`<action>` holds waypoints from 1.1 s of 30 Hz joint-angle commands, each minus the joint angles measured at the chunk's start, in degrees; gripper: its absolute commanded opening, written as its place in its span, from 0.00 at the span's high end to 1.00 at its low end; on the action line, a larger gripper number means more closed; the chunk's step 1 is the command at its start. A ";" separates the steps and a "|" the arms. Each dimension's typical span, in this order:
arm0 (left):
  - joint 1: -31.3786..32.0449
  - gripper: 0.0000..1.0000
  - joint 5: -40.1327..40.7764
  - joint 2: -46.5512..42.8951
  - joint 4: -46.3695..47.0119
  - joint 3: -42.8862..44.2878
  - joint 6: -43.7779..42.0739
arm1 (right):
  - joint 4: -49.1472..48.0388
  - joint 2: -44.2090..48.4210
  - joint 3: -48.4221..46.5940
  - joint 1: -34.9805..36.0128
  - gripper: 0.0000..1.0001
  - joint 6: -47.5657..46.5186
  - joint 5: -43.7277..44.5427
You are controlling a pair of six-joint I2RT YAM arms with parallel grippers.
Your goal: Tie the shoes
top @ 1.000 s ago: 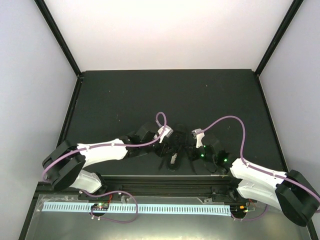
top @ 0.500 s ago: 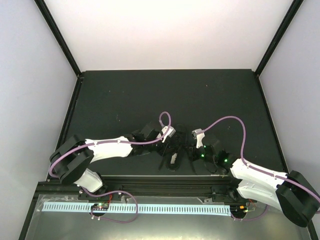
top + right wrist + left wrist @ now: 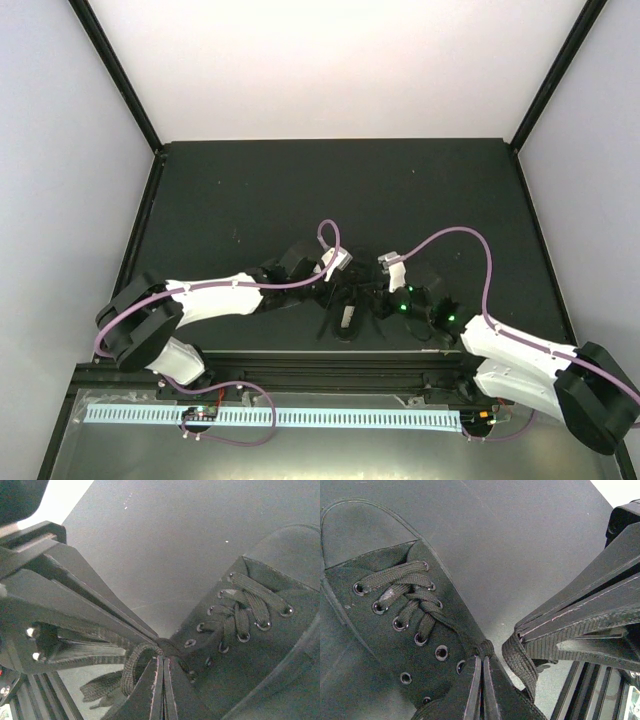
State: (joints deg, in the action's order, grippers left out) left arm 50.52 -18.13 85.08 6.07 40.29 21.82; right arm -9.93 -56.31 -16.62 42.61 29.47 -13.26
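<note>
- Top view: the shoe (image 3: pixel 347 318) sits low centre on the desk (image 3: pixel 300 190). Its long axis seems to run up the frame. The left pincer (image 3: pixel 338 292) and right pincer (image 3: pixel 372 300) meet above it, about equally near.
- Left wrist: your left pincer (image 3: pixel 481 662) is clenched on the laces (image 3: pixel 485 647) at their crossing, and the toe points upper left.
- Right wrist: your right pincer (image 3: pixel 161 666) is clenched at that crossing, with a lace loop (image 3: pixel 129 667) just left of it.
</note>
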 commanded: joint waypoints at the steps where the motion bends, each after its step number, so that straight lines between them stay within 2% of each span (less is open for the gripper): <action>1: -0.42 0.98 0.58 -0.87 2.11 0.44 0.47 | -3.36 -1.46 -2.37 -0.23 0.98 -1.24 -1.28; 11: -0.60 0.98 1.14 -0.63 3.38 -0.17 1.13 | -7.01 -6.15 -1.33 1.35 0.98 -0.42 -2.65; 33: -0.78 0.98 2.34 0.44 5.26 -0.25 3.50 | -11.94 -9.66 2.98 1.73 0.98 0.76 -2.22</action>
State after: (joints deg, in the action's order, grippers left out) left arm 50.19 -16.88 85.12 8.62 39.92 24.08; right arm -19.79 -65.23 -14.57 44.01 30.37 -15.51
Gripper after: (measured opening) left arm 0.017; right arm 0.016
